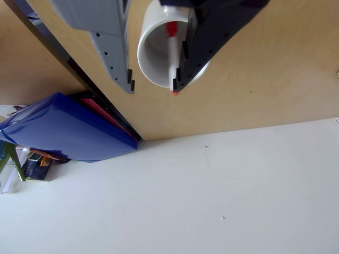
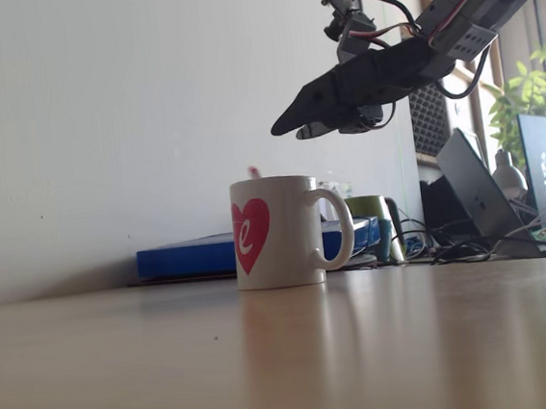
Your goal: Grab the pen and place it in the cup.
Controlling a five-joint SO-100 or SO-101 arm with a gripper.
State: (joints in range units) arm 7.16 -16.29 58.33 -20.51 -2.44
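Note:
The cup [image 1: 152, 53] is a white mug seen from above in the other view; in the fixed view the cup [image 2: 276, 233] stands upright on the wooden table with a red heart on its side. The pen [image 1: 172, 55], white with red ends, stands inside it and leans on the rim. Its red tip [image 2: 254, 172] pokes just above the rim. My gripper [image 1: 153, 84] is open, with the grey finger [image 1: 119, 63] left of the mug and the black finger [image 1: 206, 37] over its right rim. In the fixed view the gripper [image 2: 287, 131] hangs above the cup, to its right.
A blue folder [image 2: 191, 256] lies behind the mug against the white wall [image 2: 99, 105], and also shows as the folder [image 1: 69, 127] past the table edge. A green mug [image 2: 371, 216], cables and a laptop [image 2: 479, 185] crowd the right background.

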